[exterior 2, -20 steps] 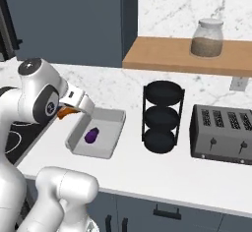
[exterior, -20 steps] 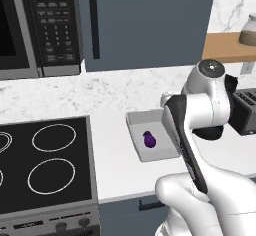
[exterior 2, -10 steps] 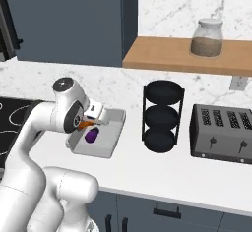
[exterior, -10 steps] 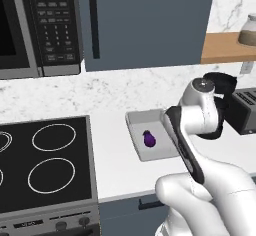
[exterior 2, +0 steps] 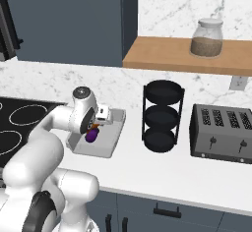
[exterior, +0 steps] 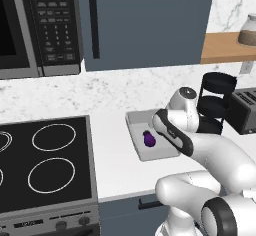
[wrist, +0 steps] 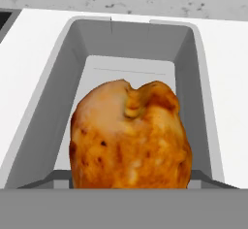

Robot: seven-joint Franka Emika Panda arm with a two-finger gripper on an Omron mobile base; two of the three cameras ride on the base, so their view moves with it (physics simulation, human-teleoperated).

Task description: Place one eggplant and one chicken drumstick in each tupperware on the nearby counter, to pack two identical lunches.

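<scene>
While the arm bends low over the counter [exterior 2: 147, 162], its gripper [exterior 2: 92, 126] pinches a chicken drumstick [wrist: 130, 136] and hangs just above the tupperware [wrist: 198, 102]. The drumstick's plump orange-brown end faces the hand camera, over the tray's bare grey floor. A violet eggplant [exterior: 148, 138] lies inside the same tupperware, beside the black tiered rack [exterior 2: 162, 115] and the toaster [exterior 2: 221, 133].

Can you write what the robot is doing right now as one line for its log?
end effector: holding chicken drumstick | over tupperware | eggplant inside
</scene>
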